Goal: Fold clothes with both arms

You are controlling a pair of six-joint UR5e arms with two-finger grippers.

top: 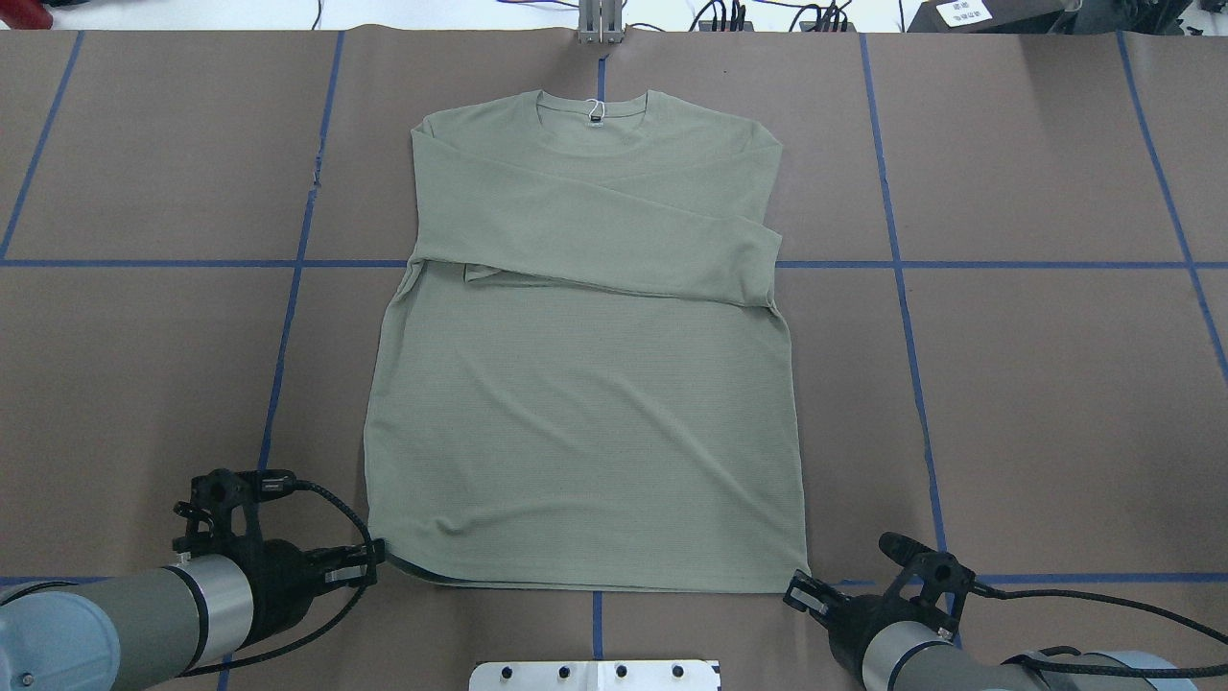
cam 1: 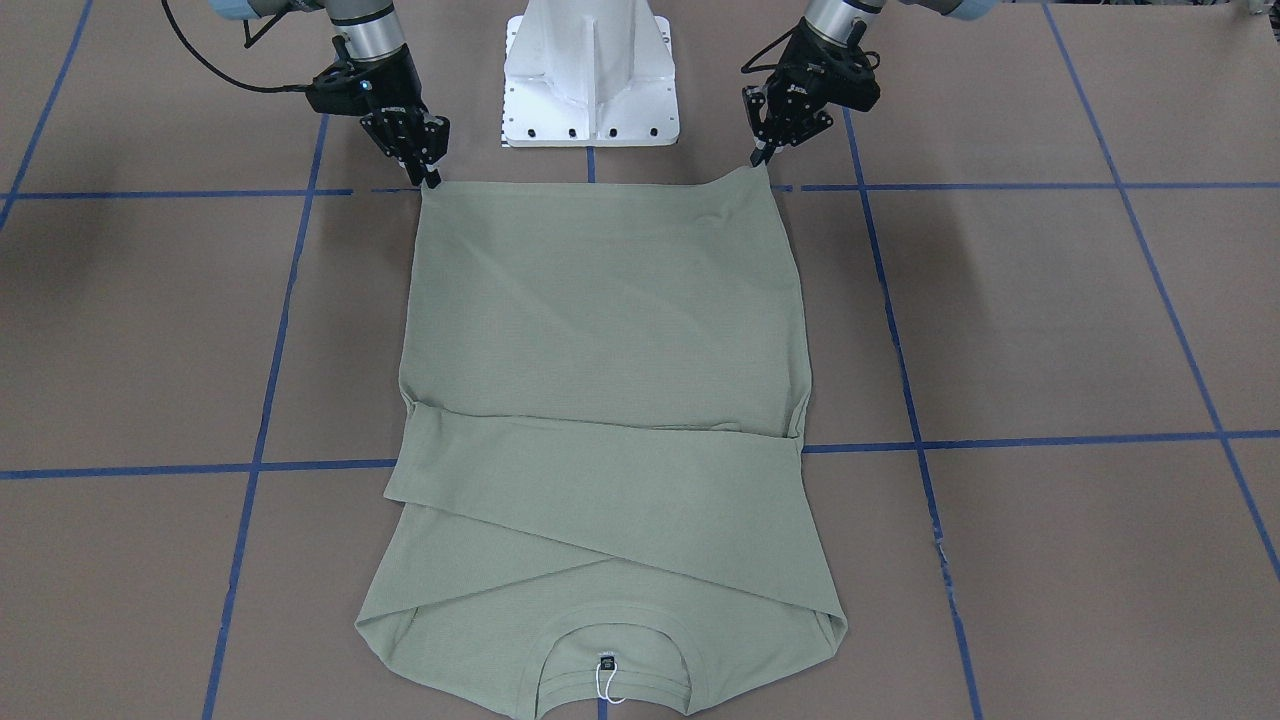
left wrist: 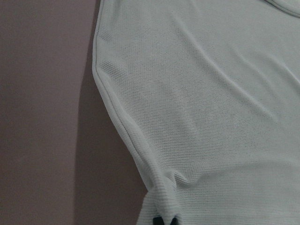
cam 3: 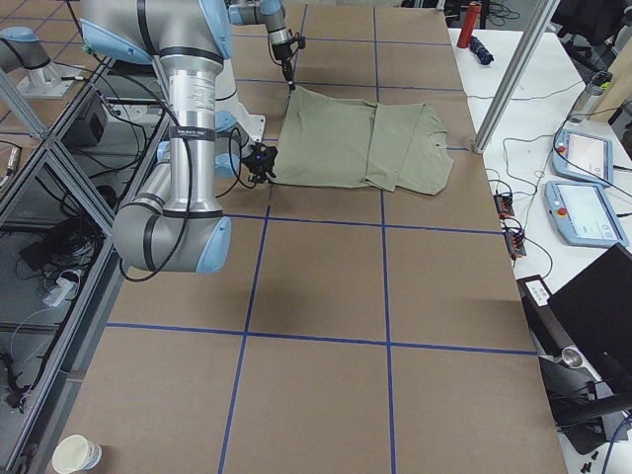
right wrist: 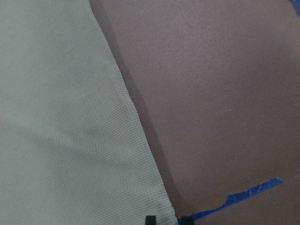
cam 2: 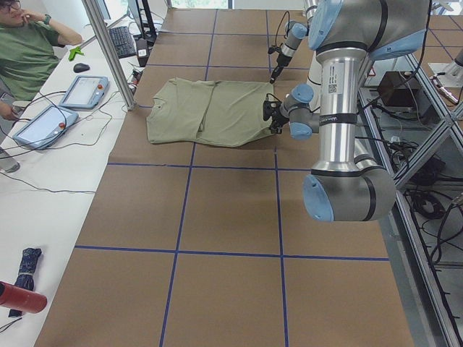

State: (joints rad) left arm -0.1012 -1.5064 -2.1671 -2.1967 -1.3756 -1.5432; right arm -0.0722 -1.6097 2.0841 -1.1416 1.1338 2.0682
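Evidently, the pale sage-green long-sleeved knit shirt point(top: 585, 384) is laid flat across the middle of the overhead view, its ribbed collar point(top: 566, 113) at the top of the frame and its hem at the bottom, nearest the white metal pedestal base point(cam 1: 590, 75). Both sleeves are folded across the chest, presumably so that a plain rectangle is offered for the next fold. The black two-finger left gripper point(top: 378, 556) is set at the lower-left hem corner. In the left wrist view the fabric is seen puckered and pinched between its closed fingertips point(left wrist: 158, 220). The black two-finger right gripper point(top: 793, 586) is placed at the lower-right hem corner. In the right wrist view its fingertips point(right wrist: 150, 219) are seen somewhat apart with the corner lying flat at them, and whether the cloth is clamped cannot be told. The two hem corners are taken, it may be supposed, so that the lower edge can be carried evenly toward the collar. The brown paper-covered table point(top: 1055, 403) is marked into squares by blue tape lines point(top: 902, 288). At the upper left of the exterior left view, a seated person in a green top point(cam 2: 25, 50) is seen beside a white bench point(cam 2: 43, 210).
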